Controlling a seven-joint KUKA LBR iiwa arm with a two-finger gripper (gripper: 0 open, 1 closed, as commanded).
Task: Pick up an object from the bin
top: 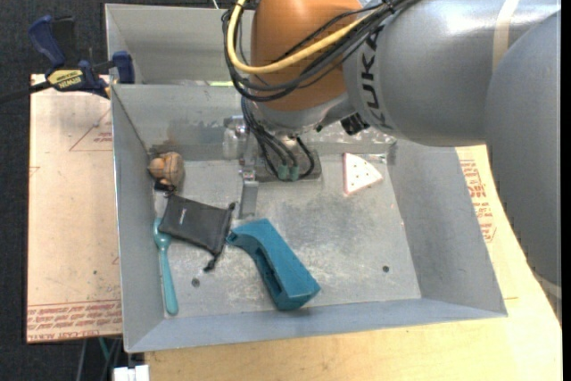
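Grey arm link (464, 58) is closest to the lens, reaching in from R. Below it is the orange wrist cover (299, 40) w/ yellow and black cables, and under that the jaws, pointing down at mid-bin. Can't tell if they are spread or pressed together, since the wrist hides most of them. Their tip hangs low near the floor of the bin (357, 236), where the upper end of a teal handle-shaped plastic piece (272, 268) lies just beside the R edge of a black flat pouch (196, 223). Those two are the likely picks, and both lie on the floor, not lifted. Teal piece is prob the better bet: thick, rigid, w/ sides to pinch across its narrow width. Pouch is thin and flat, so the jaws may skid over it. Best to descend straight, centre on one item and avoid catching both. A teal spoon (166, 268) lies by the L wall. Further back are a brown nut-like lump (167, 167) and a white wedge w/ red dots (359, 174), both well apart from the tip.
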